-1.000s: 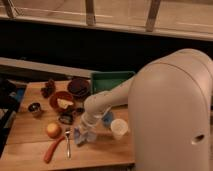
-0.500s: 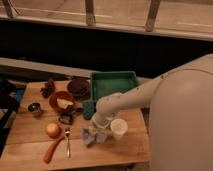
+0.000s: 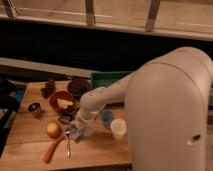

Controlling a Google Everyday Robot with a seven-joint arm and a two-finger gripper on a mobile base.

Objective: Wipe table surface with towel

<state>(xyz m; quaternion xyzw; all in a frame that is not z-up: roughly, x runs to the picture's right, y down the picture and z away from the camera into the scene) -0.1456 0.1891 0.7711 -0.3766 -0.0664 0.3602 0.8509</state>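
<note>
**Soft cloth under the gripper, near the front edge**

Nearest us on the table surface (image 3: 30, 135) lie a spoon (image 3: 67, 145) and an orange carrot (image 3: 52, 149). Just beyond, our gripper (image 3: 80, 127) sits low over the towel (image 3: 78, 131); we cannot tell how its fingers stand. We judge the towel light, limp and bunch-prone (best pinched at a raised fold). A white cup (image 3: 118, 128) stands close; the green tray (image 3: 112, 80) lies farther back.
</note>
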